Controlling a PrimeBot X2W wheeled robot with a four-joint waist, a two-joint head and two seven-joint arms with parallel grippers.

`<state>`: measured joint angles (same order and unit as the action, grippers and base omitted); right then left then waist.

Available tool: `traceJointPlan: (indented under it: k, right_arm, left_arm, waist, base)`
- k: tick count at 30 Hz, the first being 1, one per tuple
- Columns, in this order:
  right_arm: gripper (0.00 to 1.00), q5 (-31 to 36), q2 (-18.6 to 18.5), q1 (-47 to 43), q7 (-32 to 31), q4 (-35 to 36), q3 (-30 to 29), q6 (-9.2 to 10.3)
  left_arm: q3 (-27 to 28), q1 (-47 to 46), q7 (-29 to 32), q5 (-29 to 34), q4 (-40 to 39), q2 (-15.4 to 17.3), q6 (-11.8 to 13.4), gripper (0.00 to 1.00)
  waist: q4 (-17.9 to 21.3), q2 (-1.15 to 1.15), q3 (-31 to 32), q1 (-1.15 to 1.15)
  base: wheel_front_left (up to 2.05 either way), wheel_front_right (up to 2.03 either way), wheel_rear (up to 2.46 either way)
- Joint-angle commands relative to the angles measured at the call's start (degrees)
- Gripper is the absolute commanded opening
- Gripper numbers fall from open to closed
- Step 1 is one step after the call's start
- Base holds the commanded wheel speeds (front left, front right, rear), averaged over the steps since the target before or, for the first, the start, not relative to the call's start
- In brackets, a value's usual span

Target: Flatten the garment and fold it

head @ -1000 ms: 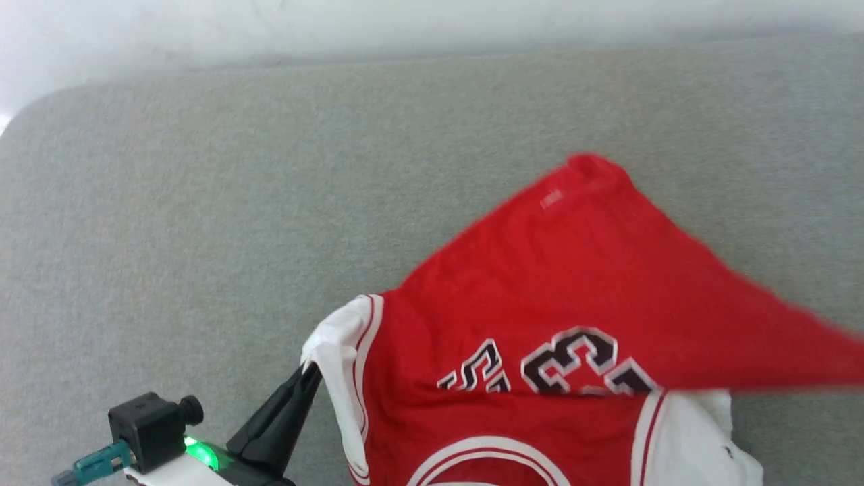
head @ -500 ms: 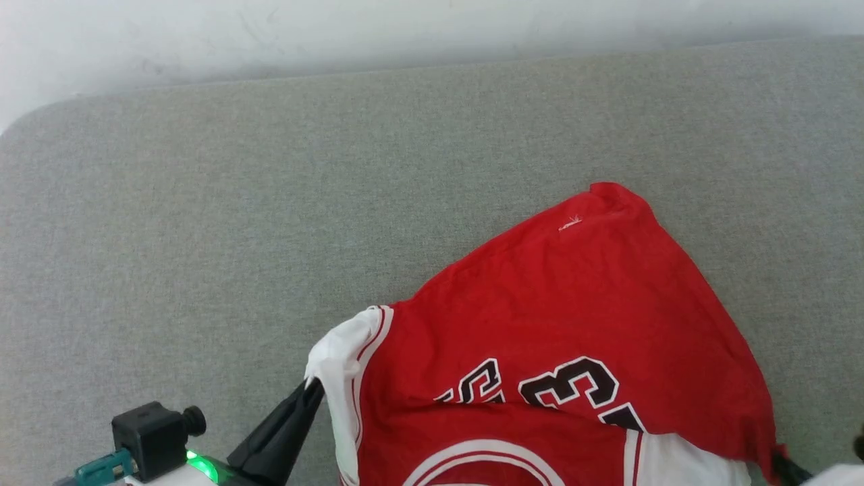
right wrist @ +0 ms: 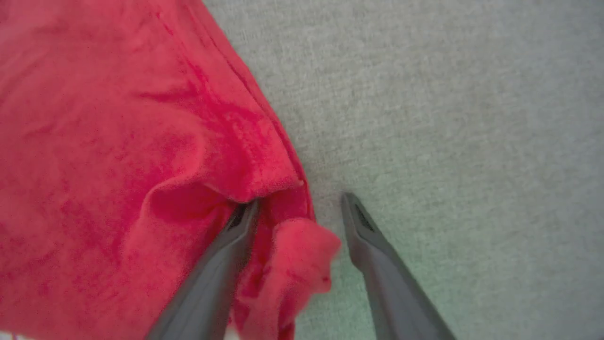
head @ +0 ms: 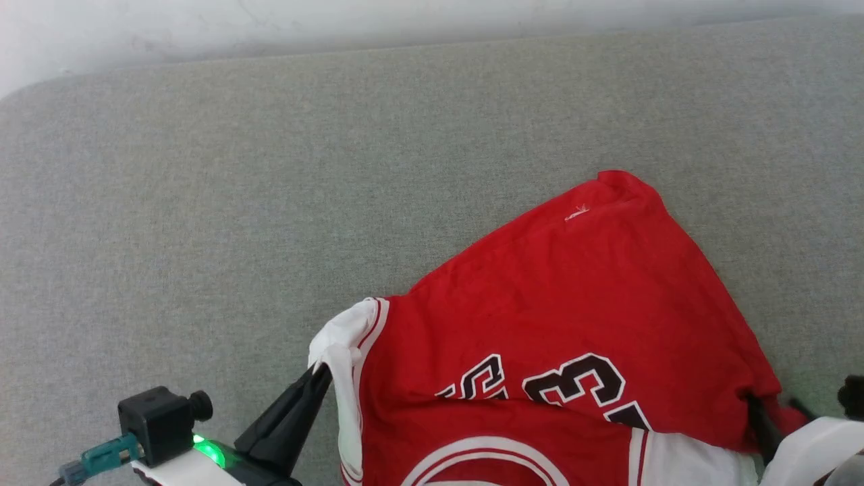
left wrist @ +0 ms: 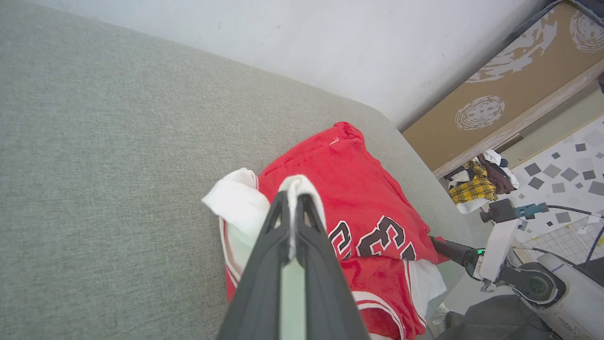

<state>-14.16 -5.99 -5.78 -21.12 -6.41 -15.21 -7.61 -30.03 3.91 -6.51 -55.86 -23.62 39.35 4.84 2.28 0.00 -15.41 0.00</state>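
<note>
White wrist (head: 806, 442), dark pointed fingers (head: 290, 418).
The left hand (head: 322, 370) has two long fingers, black and tapered; beside its green light (head: 206, 453) sit a black cube camera (head: 160, 424) with a round lens and a teal plug (head: 101, 459). The right hand (right wrist: 300, 199) looks grey.

The red jersey-style T-shirt with white sleeves (head: 574, 304) ran off the head view's bottom edge, and its black-and-white lettering (head: 574, 388) was half buried under a fold. The right gripper (right wrist: 299, 200) looked blurry up close, one finger (right wrist: 212, 283) tucked under the red hem bunched between its jaws.
</note>
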Motion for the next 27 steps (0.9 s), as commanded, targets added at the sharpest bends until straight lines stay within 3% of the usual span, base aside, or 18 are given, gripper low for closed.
traceJointPlan:
  k: [1,6,10,14,19,27]
  right_arm:
    - [1.0,-0.4,0.03,0.78,-0.78,-0.72,0.6,0.12]
    - [1.0,-4.86,-1.45,-2.01,-8.11,11.49,-1.01,0.12]
    - [1.0,-5.66,-5.15,-1.45,-14.82,23.81,-2.16,0.12]
    - [1.0,-5.93,-7.38,2.71,-18.7,28.37,-1.67,0.12]
    - [1.0,-5.37,-10.63,12.27,-22.55,27.41,4.15,0.12]
    - [1.0,-4.91,-13.78,27.72,-25.42,14.45,12.68,0.12]
  left_arm:
    - [-0.13,-1.1,-0.28,0.55,0.2,-0.48,-0.1,0.0]
    - [-0.17,-1.1,-1.26,0.19,0.68,-1.31,-0.63,0.0]
    - [-0.21,-1.43,-1.78,0.27,0.85,-1.63,-1.08,0.0]
    - [-0.39,-2.12,-1.89,0.48,0.97,-1.89,-1.48,0.0]
    - [-0.7,-3.72,-1.74,0.96,0.91,-2.17,-2.22,0.0]
    - [-1.4,-7.04,-0.83,1.5,1.42,-2.77,-3.62,0.0]
  waist:
    - [-0.1,0.0,-0.09,0.0]
    - [-0.33,0.0,-0.19,0.0]
    - [-0.72,0.0,-0.71,0.0]
    - [-1.32,0.0,-1.45,0.0]
    - [-2.51,0.0,-3.91,0.0]
    - [-5.23,0.0,-9.16,0.0]
  base:
    - [0.0,0.0,0.0]
    - [0.0,0.0,0.0]
    - [0.0,0.0,0.0]
    - [0.0,0.0,0.0]
    - [0.0,0.0,0.0]
    - [0.0,0.0,0.0]
